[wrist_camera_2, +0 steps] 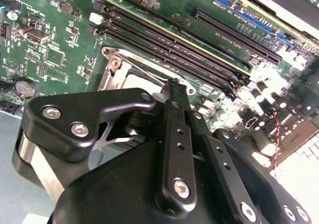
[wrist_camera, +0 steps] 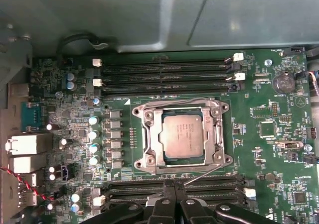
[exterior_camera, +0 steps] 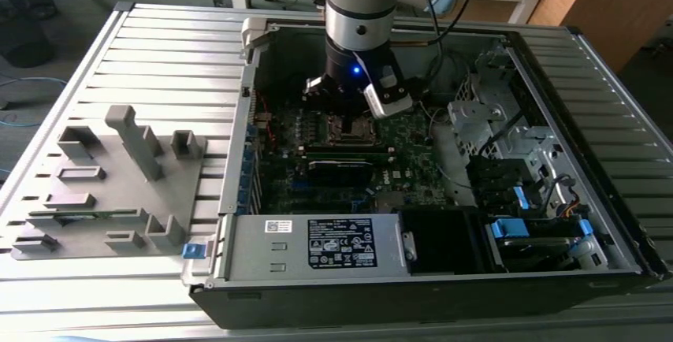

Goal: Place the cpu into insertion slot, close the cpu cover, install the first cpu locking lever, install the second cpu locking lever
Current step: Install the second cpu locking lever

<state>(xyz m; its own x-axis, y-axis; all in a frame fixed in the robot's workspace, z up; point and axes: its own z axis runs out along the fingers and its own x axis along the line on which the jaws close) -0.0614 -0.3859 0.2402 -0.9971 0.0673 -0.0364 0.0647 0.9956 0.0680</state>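
Your cpu point(wrist_camera: 183, 134) sits in the insertion slot point(wrist_camera: 149, 157), cpu cover point(wrist_camera: 218, 129) down. Your tool point(wrist_camera: 174, 186), fingers pinched together and empty, hangs beside the slot's lever point(wrist_camera: 202, 173); you're on locking, needing a careful hook.

Chip point(wrist_camera: 183, 136): silvery-grey face with faint dark print. Cover point(wrist_camera: 149, 134): bare silver metal frame. Circuit board point(wrist_camera: 269, 154): dark green, speckled with small silver and black parts. Memory slots point(wrist_camera: 164, 74): black. Gripper point(wrist_camera: 173, 186): matte black, silver screws.
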